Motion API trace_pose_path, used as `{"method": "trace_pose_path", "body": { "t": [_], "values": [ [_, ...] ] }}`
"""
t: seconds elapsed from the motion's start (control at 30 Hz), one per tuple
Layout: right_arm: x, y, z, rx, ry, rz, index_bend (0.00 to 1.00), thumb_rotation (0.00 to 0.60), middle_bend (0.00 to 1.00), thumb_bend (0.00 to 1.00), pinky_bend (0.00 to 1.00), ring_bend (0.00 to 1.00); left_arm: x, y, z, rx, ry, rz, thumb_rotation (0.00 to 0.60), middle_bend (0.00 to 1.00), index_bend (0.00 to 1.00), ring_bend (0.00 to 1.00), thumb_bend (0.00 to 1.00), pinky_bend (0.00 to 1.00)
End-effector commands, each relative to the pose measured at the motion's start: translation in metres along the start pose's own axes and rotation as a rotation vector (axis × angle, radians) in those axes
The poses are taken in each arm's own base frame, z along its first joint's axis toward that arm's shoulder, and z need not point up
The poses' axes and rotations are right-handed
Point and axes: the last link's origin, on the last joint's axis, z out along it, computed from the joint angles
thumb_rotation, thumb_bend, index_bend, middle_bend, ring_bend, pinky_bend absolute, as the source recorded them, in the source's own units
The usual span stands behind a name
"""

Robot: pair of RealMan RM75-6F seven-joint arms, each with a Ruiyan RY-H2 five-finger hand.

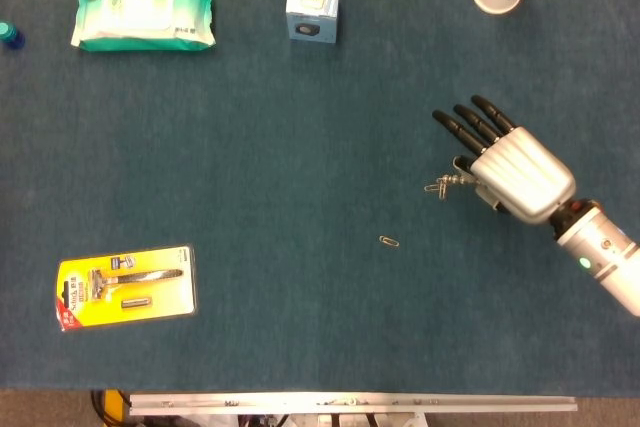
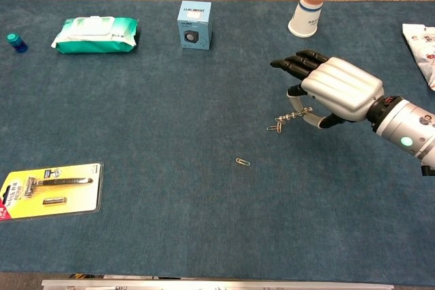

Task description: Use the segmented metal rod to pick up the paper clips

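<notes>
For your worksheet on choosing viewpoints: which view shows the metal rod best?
The chest view: the rod shows side-on, beaded, sticking out of the right hand. From the head view, the rod is a short stub, mostly hidden by the hand.
</notes>
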Motion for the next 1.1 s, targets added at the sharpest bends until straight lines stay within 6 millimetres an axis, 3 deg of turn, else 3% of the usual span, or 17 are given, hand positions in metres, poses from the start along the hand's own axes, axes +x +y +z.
{"method": "trace_pose_path", "body": {
  "t": [0.03, 1.1],
  "values": [
    [-0.0006, -0.0003, 0.0008, 0.001, -0.002, 0.0, 0.62, 0.6, 0.03, 0.3, 0.01, 0.0, 0.0001, -0.0004, -0.0001, 0.001, 0.0, 0.0, 0.6, 0.46, 0.54, 0.38, 0.26, 0.61],
    [-0.0062, -0.0041, 0.0057, 0.014, -0.025, 0.002, 0.62, 0.6, 0.03, 0.3, 0.01, 0.0, 0.0012, -0.0013, 0.0002, 0.004, 0.0, -0.007, 0.6, 0.46, 0.54, 0.38, 0.25, 0.61]
  ]
}}
